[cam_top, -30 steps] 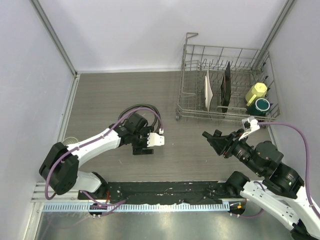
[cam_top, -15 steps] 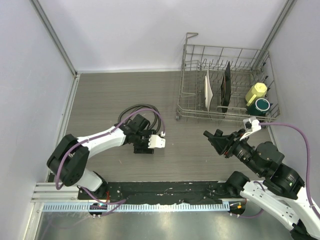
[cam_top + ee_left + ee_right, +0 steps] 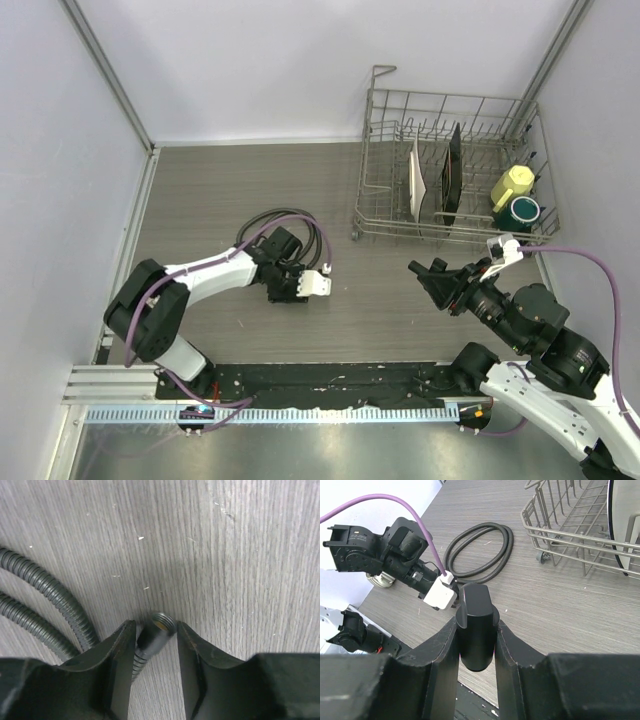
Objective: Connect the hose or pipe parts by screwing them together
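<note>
Hose connector (image 3: 156,628) — left tool (image 3: 156,625) has narrowed around it.

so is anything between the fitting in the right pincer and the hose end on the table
Nothing visible. The right pincer holds the fitting above the table; the hose connector lies inside the open left pincer. Only bare wood separates them; the dish rack stands off to the side.
</note>
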Available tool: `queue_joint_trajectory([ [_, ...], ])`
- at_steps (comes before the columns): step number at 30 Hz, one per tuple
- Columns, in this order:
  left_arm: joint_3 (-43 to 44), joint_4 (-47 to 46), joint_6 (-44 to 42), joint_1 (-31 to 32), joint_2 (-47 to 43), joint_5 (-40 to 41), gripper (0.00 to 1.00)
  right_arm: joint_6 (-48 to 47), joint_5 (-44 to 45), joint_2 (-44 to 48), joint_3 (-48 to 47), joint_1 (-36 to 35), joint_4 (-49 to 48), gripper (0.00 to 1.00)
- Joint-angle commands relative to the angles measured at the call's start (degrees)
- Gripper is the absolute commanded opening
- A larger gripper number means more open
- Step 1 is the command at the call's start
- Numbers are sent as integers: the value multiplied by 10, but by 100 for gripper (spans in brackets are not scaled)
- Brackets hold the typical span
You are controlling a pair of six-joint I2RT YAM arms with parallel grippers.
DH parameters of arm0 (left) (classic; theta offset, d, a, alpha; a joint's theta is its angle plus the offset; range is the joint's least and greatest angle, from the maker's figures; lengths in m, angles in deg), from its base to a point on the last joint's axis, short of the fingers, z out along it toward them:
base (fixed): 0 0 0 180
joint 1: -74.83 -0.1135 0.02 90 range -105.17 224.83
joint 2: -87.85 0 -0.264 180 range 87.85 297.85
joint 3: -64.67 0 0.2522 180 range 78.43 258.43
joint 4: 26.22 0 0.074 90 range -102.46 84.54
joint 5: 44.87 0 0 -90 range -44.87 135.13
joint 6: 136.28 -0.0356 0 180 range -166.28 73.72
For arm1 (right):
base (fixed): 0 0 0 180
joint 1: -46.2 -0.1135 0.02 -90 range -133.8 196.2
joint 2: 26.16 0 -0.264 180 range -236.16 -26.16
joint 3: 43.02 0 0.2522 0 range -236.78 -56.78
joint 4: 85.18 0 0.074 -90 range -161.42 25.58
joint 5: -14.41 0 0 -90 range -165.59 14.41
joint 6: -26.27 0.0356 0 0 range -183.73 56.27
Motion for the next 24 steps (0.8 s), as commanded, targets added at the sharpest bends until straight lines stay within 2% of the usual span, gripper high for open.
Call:
queue_joint_trajectory([
  [1,30,34,-50,-6,33,-21,32,-13,11,-3,-5,0,-49,1],
  [5,55,32,-22,-8,25,-52,24,-15,12,-9,-1,0,-51,1],
  [7,64,19,30,-19,-5,-100,22,-15,7,-13,4,1,-57,1],
  [8,76,-4,59,-22,-20,-111,16,-14,2,-14,8,1,-59,1],
  [12,110,-69,230,-35,-97,-141,12,-17,-17,-29,12,1,-79,1],
  [13,113,-87,313,-35,-131,-141,13,-20,-23,-33,13,1,-88,1],
  [15,98,-177,412,-43,-164,-133,13,-32,-65,-46,25,1,-107,1],
  [16,81,-217,462,-50,-194,-162,13,-37,-86,-52,29,0,-126,1],
  [17,41,-325,569,-55,-213,-213,13,-43,-100,-67,32,1,-134,1],
  [18,27,-363,616,-58,-230,-234,13,-58,-154,-76,30,1,-140,1],
  [19,4,-405,651,-63,-247,-245,12,-65,-172,-89,27,1,-149,1],
  [20,-53,-498,694,-65,-279,-250,4,-75,-189,-99,14,1,-152,1],
  [21,-64,-508,684,-66,-293,-298,0,-83,-231,-124,5,1,-155,1],
  [22,-62,-478,668,-66,-312,-314,0,-98,-253,-137,-2,0,-162,1],
  [23,-57,-394,642,-66,-347,-314,0,-108,-282,-148,-19,0,-167,1],
  [24,-62,-367,594,-66,-369,-323,0,-113,-305,-172,-25,1,-174,1],
])
